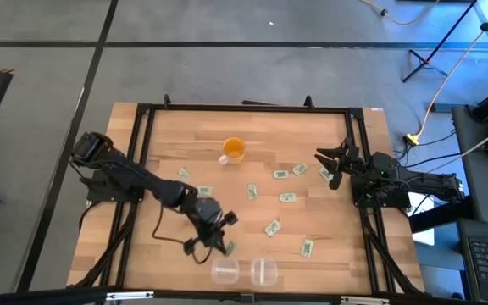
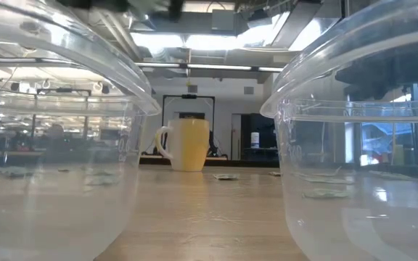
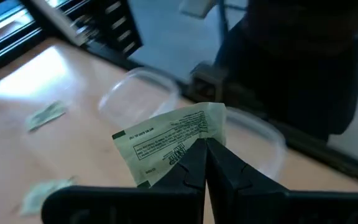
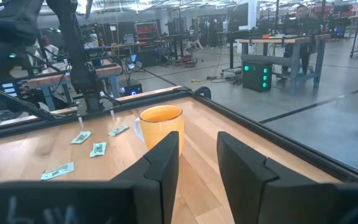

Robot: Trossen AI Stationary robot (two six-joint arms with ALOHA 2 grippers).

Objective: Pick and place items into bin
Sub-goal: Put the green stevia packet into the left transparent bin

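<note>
Several pale green and white packets lie flat across the table, such as one packet (image 1: 288,197) and another (image 1: 272,227); more packets (image 4: 97,149) show in the right wrist view. My left gripper (image 1: 218,227) hovers near the table's near edge, just short of two clear bins (image 1: 225,271) (image 1: 264,271), and is shut on one packet (image 3: 173,140). My right gripper (image 1: 333,165) waits open at the table's right side, its fingers (image 4: 164,163) facing the orange cup (image 4: 162,124). My left gripper (image 3: 205,144) pinches the packet between its two fingertips at the packet's edge nearest the gripper (image 3: 188,152). Most of the packet sticks out beyond the fingertips. It is lifted clear of the table, with the bins (image 3: 138,93) beyond it.
The orange cup (image 1: 233,150) stands upright toward the far side of the table. The two clear bins (image 2: 56,167) (image 2: 361,167) stand side by side at the near edge. A black frame (image 1: 142,119) borders the tabletop. Loose packets (image 3: 45,115) lie near my left gripper.
</note>
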